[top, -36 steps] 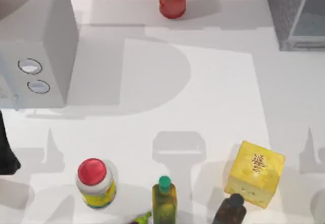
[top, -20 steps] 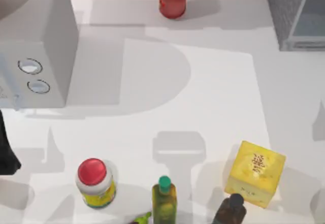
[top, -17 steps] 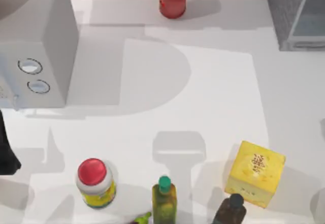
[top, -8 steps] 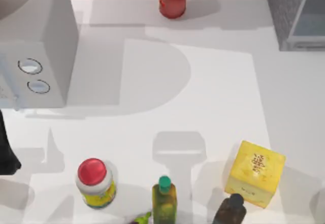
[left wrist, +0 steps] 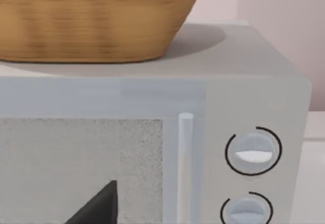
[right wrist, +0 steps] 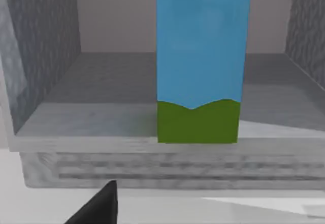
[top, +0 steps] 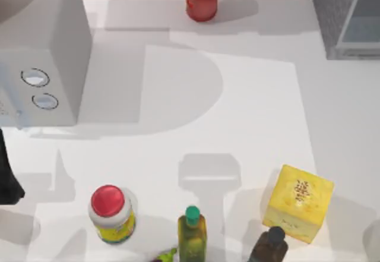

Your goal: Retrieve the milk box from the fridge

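The milk box (right wrist: 202, 61), blue-sided with a green band at its base, stands upright inside the fridge (right wrist: 45, 56), near the front lip of the grey floor. In the right wrist view it is straight ahead and apart from my right gripper (right wrist: 97, 203), of which a dark tip shows low in front of the fridge's base. From above, the fridge (top: 347, 12) is the grey speckled cabinet at the table's far right corner. My left arm (top: 7, 179) is parked at the left edge, and its gripper (left wrist: 96, 209) faces the white box with two dials.
A white box with two round dials (top: 41, 66) stands at the left, with a wicker basket (left wrist: 91, 21) on top. At the back middle is a red jar (top: 202, 0). Along the front are a red-lidded jar (top: 111, 213), a green bottle (top: 192, 235), a dark bottle (top: 268, 245) and a yellow box (top: 298, 202).
The right arm's shadow on the table's right side has slid up and off the right edge. The objects on the table and the left arm have not moved.
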{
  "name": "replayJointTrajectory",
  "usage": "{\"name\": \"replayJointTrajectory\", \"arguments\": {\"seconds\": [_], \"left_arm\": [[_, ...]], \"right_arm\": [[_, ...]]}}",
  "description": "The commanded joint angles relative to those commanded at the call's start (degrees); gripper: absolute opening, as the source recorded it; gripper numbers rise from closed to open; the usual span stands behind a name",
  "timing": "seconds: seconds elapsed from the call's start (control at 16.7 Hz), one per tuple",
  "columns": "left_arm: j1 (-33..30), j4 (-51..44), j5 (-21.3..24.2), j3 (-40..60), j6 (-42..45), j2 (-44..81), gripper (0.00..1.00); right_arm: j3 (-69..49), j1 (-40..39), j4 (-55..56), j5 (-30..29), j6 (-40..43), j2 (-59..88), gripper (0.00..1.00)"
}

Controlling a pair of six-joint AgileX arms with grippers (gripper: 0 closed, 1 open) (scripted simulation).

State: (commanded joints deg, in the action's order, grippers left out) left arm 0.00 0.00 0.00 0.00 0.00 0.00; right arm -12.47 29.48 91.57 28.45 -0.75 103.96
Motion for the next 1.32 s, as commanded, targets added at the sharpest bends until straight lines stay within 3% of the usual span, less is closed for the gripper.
{"name": "replayJointTrajectory", "arguments": {"seconds": [0.6, 1.32], "left_arm": [[0.00, 0.00, 0.00, 0.00, 0.00, 0.00, 1.00], [0.00, 0.00, 0.00, 0.00, 0.00, 0.00, 1.00]], "right_arm": [[-33.35, -11.67, -17.94, -12.34, 0.16, 14.55, 1.00], [-44.00, -14.34, -24.23, -15.31, 0.14, 19.71, 1.00]]}}
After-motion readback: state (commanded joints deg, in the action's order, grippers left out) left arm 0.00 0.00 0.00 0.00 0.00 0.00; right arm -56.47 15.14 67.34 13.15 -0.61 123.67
